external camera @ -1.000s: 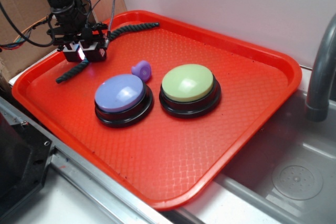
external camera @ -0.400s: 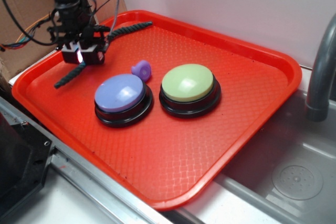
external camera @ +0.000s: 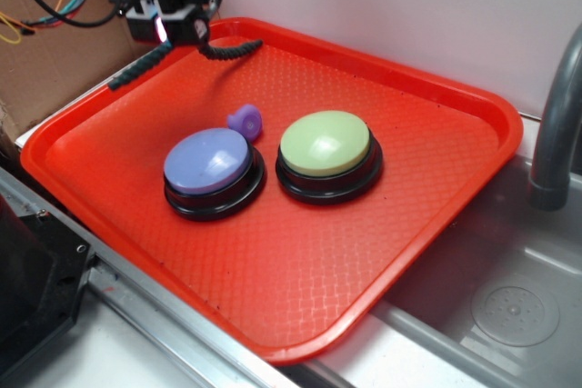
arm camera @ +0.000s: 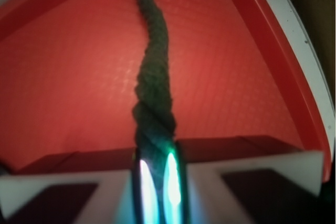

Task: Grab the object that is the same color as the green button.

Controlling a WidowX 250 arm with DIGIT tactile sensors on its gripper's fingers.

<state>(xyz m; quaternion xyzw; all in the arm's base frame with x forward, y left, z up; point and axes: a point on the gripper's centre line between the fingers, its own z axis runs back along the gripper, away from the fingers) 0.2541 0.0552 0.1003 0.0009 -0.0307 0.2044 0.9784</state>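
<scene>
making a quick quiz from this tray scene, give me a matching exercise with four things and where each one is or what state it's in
1. rope
2. green button
3. purple button
4. small purple piece

a. right of the two domes
b. between the buttons, toward the back
c. pinched in the gripper
d. left of the two domes

Pairs: 1-c, 2-a, 3-d, 4-b

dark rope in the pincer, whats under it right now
Only bare red tray lies beneath the dark rope, which hangs from the pincer. The stretch clamped inside the pincer is hidden.
</scene>
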